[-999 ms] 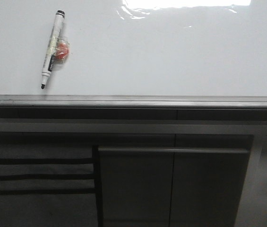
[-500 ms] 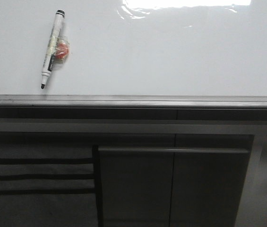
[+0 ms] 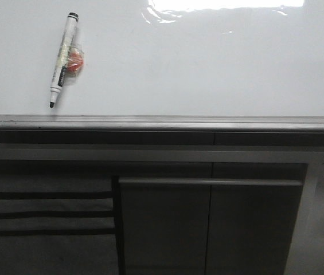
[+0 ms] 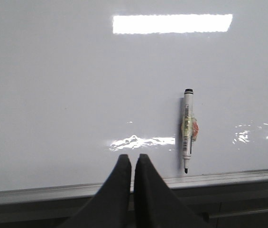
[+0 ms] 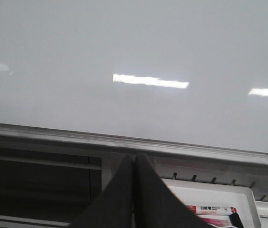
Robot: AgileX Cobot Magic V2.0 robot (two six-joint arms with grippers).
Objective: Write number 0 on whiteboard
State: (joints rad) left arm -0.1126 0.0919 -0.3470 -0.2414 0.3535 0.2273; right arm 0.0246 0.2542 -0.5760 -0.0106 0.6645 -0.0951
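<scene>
The whiteboard (image 3: pixel 196 63) is glossy and blank; no number 0 shows on it. A white marker (image 3: pixel 63 59) with a black tip pointing down sticks to the board at upper left, a red magnet (image 3: pixel 75 62) taped to its side. In the left wrist view the marker (image 4: pixel 188 129) stands upright just beyond and to one side of my left gripper (image 4: pixel 134 156), which is shut on nothing. My right gripper (image 5: pixel 134 156) is shut and empty, in front of the board's grey frame (image 5: pixel 124 138). Neither gripper appears in the front view.
The grey metal frame edge (image 3: pixel 162 122) runs along the board's bottom. Dark grey cabinet panels (image 3: pixel 207 223) lie below it. In the right wrist view a white tray (image 5: pixel 214 202) under the frame holds spare markers (image 5: pixel 212 209).
</scene>
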